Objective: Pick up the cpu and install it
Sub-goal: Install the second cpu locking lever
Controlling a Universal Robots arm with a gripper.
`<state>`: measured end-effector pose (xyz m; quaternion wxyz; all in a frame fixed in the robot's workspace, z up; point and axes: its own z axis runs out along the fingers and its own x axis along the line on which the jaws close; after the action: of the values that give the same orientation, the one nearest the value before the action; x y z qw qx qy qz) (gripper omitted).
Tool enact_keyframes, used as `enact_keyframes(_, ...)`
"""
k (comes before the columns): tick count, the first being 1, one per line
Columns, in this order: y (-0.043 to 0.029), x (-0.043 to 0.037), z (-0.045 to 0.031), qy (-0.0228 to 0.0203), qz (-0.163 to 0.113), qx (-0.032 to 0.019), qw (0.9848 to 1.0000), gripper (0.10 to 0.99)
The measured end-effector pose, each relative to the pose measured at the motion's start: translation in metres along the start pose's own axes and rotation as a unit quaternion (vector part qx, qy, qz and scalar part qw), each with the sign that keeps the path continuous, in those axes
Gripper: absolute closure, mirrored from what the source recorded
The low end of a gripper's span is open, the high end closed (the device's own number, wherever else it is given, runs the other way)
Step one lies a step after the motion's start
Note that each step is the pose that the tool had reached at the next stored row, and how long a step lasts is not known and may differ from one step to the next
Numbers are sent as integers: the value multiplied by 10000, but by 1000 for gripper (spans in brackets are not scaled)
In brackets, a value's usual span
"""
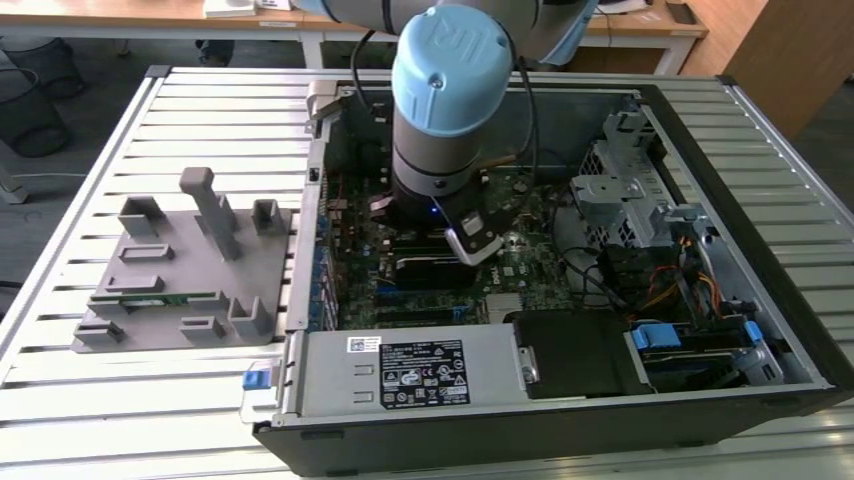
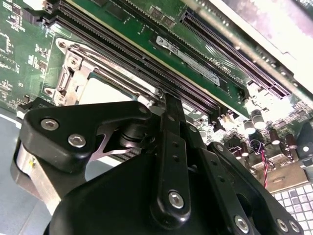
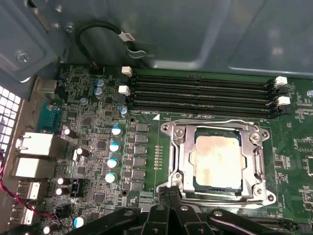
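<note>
The cpu [image 3: 217, 164], a square chip with a silvery, slightly stained top plate, lies flat inside the metal-framed socket [image 3: 178, 156] on the green motherboard. In the second wrist view its pale plate [image 2: 105, 90] peeks out beyond the gripper's black body. My gripper [image 3: 168, 195] hangs just over the socket frame's edge, beside the chip, its fingers drawn together and shut on nothing. In the exterior view the gripper [image 1: 467, 245] reaches down into the open computer case over the board's middle.
Black memory slots [image 3: 200, 93] run along one side of the socket, with capacitors [image 3: 113, 147] and rear ports [image 3: 34, 144] on another. The case holds a power supply [image 1: 414, 372] and a drive cage [image 1: 627, 190]. A grey fixture [image 1: 180, 265] holding a green memory stick [image 1: 154, 298] stands at the exterior view's left.
</note>
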<state>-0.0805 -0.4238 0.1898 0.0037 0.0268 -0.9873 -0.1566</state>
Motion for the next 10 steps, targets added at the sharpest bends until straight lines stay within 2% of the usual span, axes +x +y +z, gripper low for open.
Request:
enact_keyframes(5,0,14,9,-2,-1,-38,10000,980)
enact_keyframes(10,22,14,26,-3,-1,-54,10000,980)
